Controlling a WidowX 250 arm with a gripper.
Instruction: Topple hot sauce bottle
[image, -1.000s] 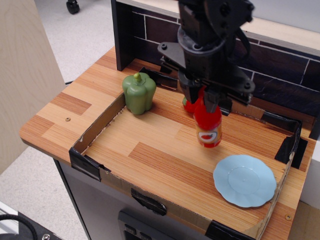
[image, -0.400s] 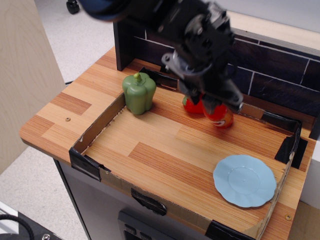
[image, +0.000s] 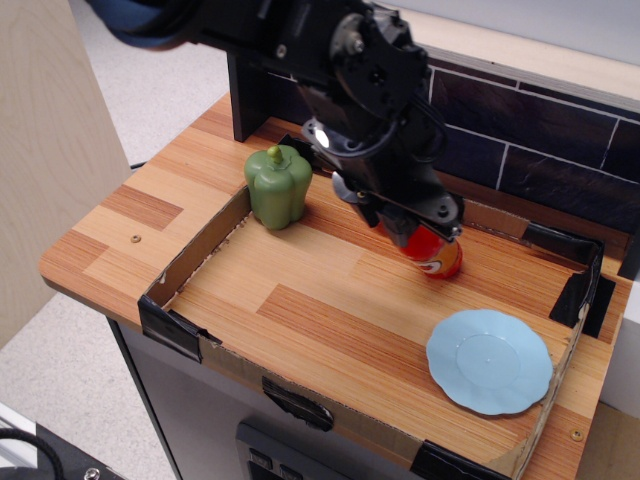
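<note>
The hot sauce bottle (image: 438, 256) is red with a yellow-orange label. It is tipped far over, label end pointing to the front right and low over the wooden floor of the tray. Its cap end is hidden inside my black gripper (image: 412, 228). The gripper is tilted over and looks shut on the bottle's upper part. I cannot tell whether the bottle touches the wood.
A green toy pepper (image: 278, 186) stands to the left of the gripper. A light blue plate (image: 489, 361) lies at the front right. A low cardboard wall (image: 195, 255) rims the wooden tray. A dark tiled backsplash (image: 520, 140) rises behind.
The bottle stood upright in the gripper one second ago. The gripper has rotated and dropped, tipping the bottle to a slant near the back of the tray.
</note>
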